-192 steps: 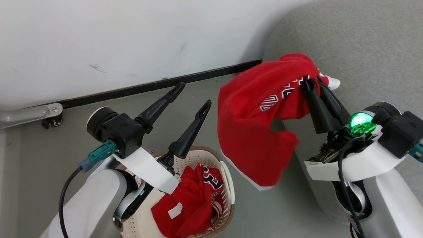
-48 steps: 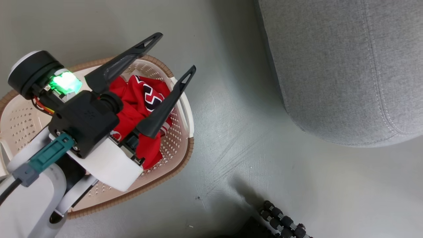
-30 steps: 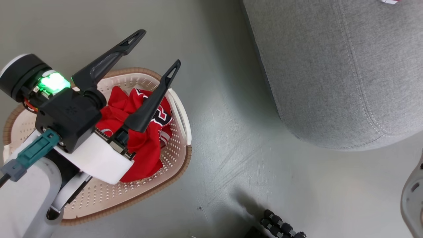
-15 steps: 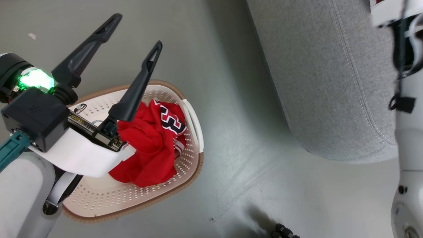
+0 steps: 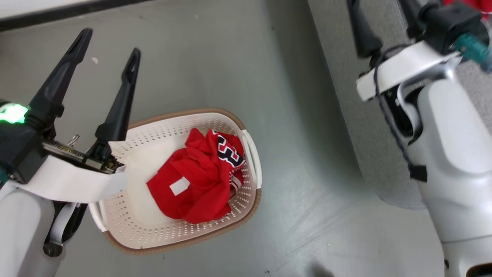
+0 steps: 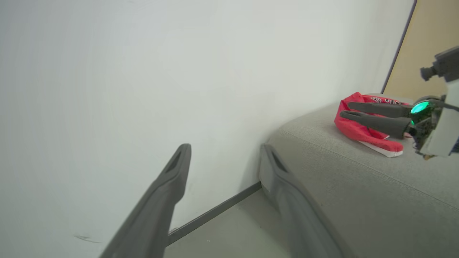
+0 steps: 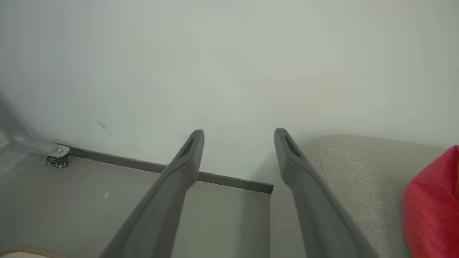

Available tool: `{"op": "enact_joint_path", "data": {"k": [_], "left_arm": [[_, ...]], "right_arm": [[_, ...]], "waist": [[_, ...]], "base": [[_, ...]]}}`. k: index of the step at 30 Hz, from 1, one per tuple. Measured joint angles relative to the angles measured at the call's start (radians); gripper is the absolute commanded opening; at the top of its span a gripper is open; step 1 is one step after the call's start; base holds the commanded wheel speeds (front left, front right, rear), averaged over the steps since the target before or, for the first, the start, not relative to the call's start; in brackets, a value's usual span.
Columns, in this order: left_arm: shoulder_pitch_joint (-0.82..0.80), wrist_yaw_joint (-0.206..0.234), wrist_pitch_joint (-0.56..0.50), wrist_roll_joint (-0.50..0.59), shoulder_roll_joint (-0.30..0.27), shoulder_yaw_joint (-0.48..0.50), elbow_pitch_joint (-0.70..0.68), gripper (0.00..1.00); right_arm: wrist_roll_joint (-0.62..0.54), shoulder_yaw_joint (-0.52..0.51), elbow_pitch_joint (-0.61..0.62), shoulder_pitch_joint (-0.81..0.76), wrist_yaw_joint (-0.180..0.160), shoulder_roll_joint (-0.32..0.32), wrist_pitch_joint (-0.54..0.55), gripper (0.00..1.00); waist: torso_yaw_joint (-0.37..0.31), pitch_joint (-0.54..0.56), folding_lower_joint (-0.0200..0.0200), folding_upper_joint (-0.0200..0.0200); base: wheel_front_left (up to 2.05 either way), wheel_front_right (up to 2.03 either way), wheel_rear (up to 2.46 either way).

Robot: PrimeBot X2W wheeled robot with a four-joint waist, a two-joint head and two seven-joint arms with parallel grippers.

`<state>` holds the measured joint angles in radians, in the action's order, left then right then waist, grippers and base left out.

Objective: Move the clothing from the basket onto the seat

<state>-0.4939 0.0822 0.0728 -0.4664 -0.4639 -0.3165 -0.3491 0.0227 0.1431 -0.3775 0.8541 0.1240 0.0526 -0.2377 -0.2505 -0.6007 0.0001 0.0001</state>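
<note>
One red garment [image 6: 365,139] now lies on the seat [image 6: 358,186], dropped by my right gripper [image 7: 239,133], whose fingers stand wide and empty. The jersey [image 5: 200,181] is still crumpled in the basket [image 5: 184,112]. My left gripper [image 5: 110,43] is spread wide beside it, so half the job remains.

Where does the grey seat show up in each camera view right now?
Head view: the seat runs down the upper right from the top edge.
Left wrist view: the seat spreads across the lower right.
Right wrist view: the seat sits at the lower right, against the wall.
Shared landmark: the dark baseboard, top left in the head view, low centre in the left wrist and right wrist views.
</note>
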Motion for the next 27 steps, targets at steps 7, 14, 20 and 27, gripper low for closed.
{"op": "enact_joint_path", "data": {"k": [7, 14, 20, 27], "left_arm": [[0.082, 0.037, 0.064, -0.031, 0.023, 0.051, 0.050, 1.00], [0.169, 0.058, 0.133, -0.062, 0.049, 0.093, 0.105, 1.00], [0.232, 0.058, 0.159, -0.075, 0.059, 0.114, 0.142, 1.00], [0.293, 0.058, 0.168, -0.084, 0.075, 0.125, 0.186, 1.00]], "right_arm": [[0.041, 0.021, 0.007, -0.070, 0.000, 0.002, -0.010, 1.00], [0.051, 0.044, 0.068, -0.130, 0.000, 0.013, -0.013, 1.00], [0.061, 0.039, 0.140, -0.199, 0.000, 0.035, -0.015, 1.00], [0.064, 0.033, 0.174, -0.314, 0.000, 0.058, -0.018, 1.00]], "waist": [[0.046, 0.058, 0.0000, 0.0000], [0.090, 0.120, 0.0000, -0.0001], [0.125, 0.174, 0.0000, 0.0000], [0.164, 0.239, 0.0000, 0.0000]], "base": [[0.00, 0.00, 0.00], [0.00, 0.00, 0.00], [0.00, 0.00, 0.00], [0.00, 0.00, 0.00]]}}
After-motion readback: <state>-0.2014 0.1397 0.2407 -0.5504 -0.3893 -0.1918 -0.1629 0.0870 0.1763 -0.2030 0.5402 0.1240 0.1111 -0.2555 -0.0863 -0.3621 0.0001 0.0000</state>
